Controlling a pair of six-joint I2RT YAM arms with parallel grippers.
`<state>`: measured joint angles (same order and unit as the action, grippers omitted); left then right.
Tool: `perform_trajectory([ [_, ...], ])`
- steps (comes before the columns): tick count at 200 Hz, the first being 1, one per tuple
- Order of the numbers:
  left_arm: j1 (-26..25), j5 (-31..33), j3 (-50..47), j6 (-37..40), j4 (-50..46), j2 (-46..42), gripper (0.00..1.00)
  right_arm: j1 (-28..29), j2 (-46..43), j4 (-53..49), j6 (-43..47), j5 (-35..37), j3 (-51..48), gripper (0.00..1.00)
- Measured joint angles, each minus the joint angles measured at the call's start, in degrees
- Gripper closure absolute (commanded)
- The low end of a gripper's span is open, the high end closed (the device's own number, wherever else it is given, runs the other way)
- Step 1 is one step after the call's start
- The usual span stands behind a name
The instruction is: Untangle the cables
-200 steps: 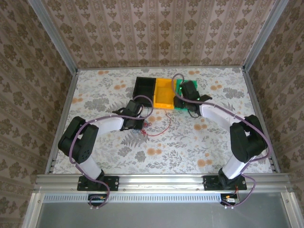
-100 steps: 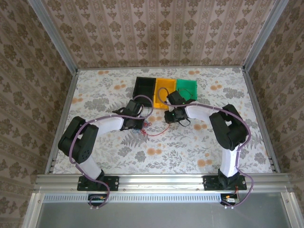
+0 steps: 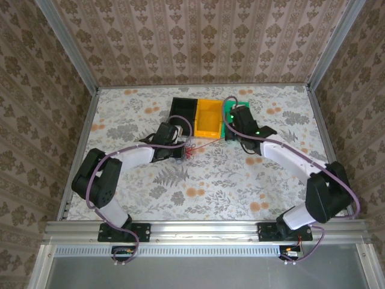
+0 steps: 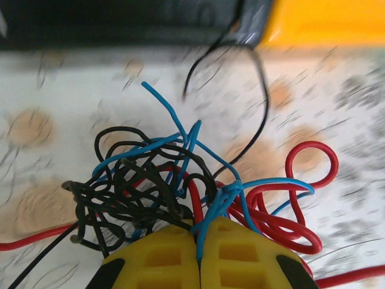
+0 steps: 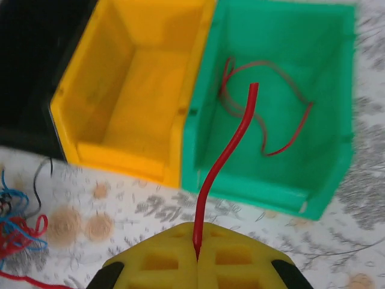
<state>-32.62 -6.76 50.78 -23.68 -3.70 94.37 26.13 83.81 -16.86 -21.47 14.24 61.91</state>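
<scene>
Looked like the sorting was partway done at this point. The left hand (image 4: 198,241) was clenched on a blue cable (image 4: 231,188) right at the edge of the cables (image 4: 150,186). They were one messy wad of black, blue and red strands lying on the flowery surface (image 4: 60,90), just in front of the black bin (image 5: 24,66).

The right hand (image 5: 197,244) was pinched shut on a single red cable (image 5: 227,150), which stuck up out of its fingertips and curved toward the green bin (image 5: 264,189). That hand hung at the near side of the bin, not quite over the opening as far as I could tell. A loose red strand (image 5: 293,133) already lay inside, and the yellow bin (image 5: 120,159) sat between green and black.

My read is that the red cable still ran to the knot and this was the step of pulling it out. The next move would call for working the red cable free of the knot, then nudging the right hand further over the green bin and letting go so the cable lands inside instead of draping over the rim. The left hand would do well to pin the wad, since plenty of tangle was left there.
</scene>
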Motion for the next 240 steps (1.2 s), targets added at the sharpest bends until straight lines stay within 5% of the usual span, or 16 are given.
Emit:
perform_trajectory([
  [91, 4.3, -11.8, -6.7, -4.1, 9.5, -7.1, 1.0, -4.0, -3.0, -0.3, -2.6, 3.4, -2.3, 1.0],
  [103, 5.2, -13.8, -8.0, -4.1, 9.6, -8.0, 0.8, -4.0, -3.2, -0.1, -3.0, 3.1, -3.3, 1.0],
  [116, 6.1, -14.4, -8.7, -3.7, 8.2, -8.1, 0.44, -4.1, -3.6, 0.1, -3.3, 4.0, -4.8, 1.0],
  [137, 9.1, -13.2, -10.8, -3.7, 3.1, -7.1, 0.24, -5.1, -4.1, 0.0, -4.1, 7.8, -7.0, 1.0],
  [192, 9.0, -10.3, -11.8, -3.3, -1.4, -8.0, 0.21, -2.3, -4.1, 0.5, -4.7, 10.5, -7.9, 1.0],
  [240, 2.8, -9.3, -6.2, 2.0, -6.7, -9.4, 0.2, -2.3, -3.0, 1.6, -4.3, 10.4, -7.9, 1.0],
])
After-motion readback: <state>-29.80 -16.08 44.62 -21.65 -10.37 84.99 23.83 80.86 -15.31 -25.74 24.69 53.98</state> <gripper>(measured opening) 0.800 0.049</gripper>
